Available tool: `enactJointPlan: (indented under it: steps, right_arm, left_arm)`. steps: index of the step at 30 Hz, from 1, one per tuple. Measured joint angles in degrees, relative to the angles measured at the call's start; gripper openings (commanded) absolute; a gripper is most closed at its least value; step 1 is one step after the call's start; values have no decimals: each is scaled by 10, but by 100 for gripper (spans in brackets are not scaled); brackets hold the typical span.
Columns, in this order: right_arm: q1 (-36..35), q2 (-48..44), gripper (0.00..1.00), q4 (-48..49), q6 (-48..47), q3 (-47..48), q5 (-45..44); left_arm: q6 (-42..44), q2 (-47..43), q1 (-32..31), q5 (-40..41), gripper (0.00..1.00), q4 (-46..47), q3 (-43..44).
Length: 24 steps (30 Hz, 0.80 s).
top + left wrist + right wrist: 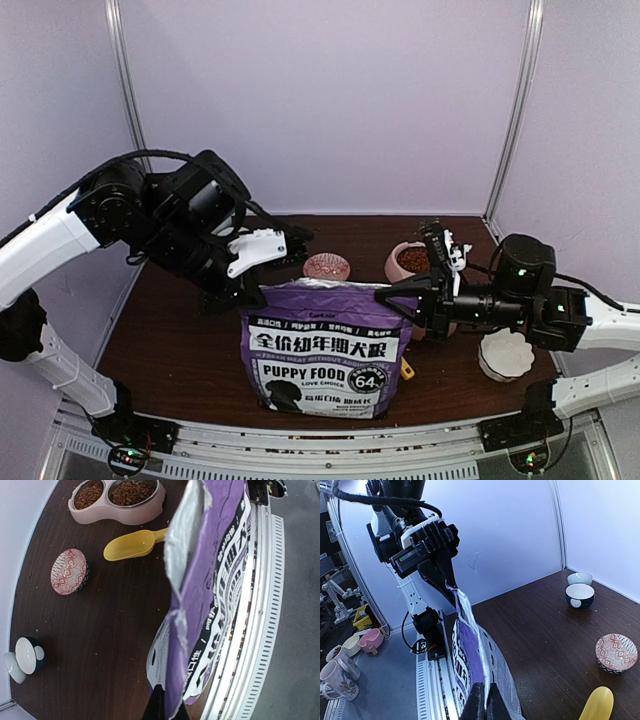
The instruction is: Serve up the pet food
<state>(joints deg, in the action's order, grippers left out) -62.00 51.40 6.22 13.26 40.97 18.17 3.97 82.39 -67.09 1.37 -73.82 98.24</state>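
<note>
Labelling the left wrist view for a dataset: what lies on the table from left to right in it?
Dark blue bowl with white inside → red patterned round dish → yellow plastic scoop → purple puppy-food bag. The pink double feeder with steel bowls spans several of these, so it is left out.

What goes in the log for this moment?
left jaws: shut on bag top | right jaws: shut on bag top | bag: upright | scoop: ungripped
</note>
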Motion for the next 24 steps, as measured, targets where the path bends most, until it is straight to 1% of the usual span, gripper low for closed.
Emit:
enactJointPlan:
  steps: [3, 6, 7, 8, 9, 10, 12, 18, 19, 20, 24]
  right_arm:
    - [0, 0, 0, 0, 0, 0, -1]
    - [0, -1, 0, 0, 0, 0, -2]
    - [0, -1, 0, -1, 0, 0, -2]
    - [0, -1, 0, -2, 0, 0, -2]
    - [0, -2, 0, -3, 0, 0, -2]
    - [0, -3, 0, -4, 0, -1, -3]
    - [0, -5, 0, -5, 0, -1, -3]
    - [0, -6, 0, -6, 0, -1, -6]
    - [0, -7, 2, -7, 0, -1, -6]
    - [0, -8, 7, -9, 0, -1, -7]
    - [0, -9, 35, -45, -7, 15, -11]
  left_arm:
    - [2, 0, 0, -2, 0, 0, 0]
    - [2, 0, 0, -2, 19, 0, 0]
    - [3, 0, 0, 0, 22, 1, -1]
    - [5, -1, 1, 3, 22, 0, -1]
    - [2, -2, 2, 7, 22, -2, -1]
    - [2, -3, 5, 9, 19, -3, -2]
    - [0, -6, 7, 12, 0, -5, -2]
    - [4, -9, 7, 4, 0, -7, -3]
    - [5, -9, 8, 1, 0, -7, -3]
    - [5, -9, 8, -4, 0, -7, -3]
    - [5, -4, 8, -35, 0, -12, 3]
